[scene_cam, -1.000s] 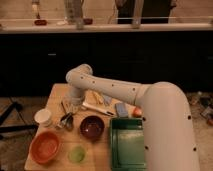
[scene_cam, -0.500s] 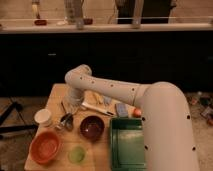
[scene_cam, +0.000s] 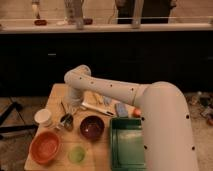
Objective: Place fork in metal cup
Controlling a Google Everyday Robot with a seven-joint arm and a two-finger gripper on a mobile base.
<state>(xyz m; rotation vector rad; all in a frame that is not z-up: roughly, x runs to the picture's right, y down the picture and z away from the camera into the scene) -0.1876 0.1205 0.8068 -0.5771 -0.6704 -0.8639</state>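
The small shiny metal cup (scene_cam: 66, 120) stands on the wooden table (scene_cam: 56, 92), between the white ribbed cup (scene_cam: 43, 117) and the maroon bowl (scene_cam: 92, 127). A thin dark fork (scene_cam: 63, 108) leans from the metal cup's rim up toward the back left. My gripper (scene_cam: 73, 106) hangs at the end of the white arm (scene_cam: 115, 92), just above and behind the metal cup, close beside the fork. The wrist hides whatever it may be holding.
An orange bowl (scene_cam: 45, 147) and a pale green round cup (scene_cam: 76, 153) sit at the table's front. A green tray (scene_cam: 126, 142) lies at the right. A white utensil (scene_cam: 97, 107), a blue-grey item (scene_cam: 121, 109) and an orange item (scene_cam: 136, 113) lie behind the bowl. A dark counter runs behind.
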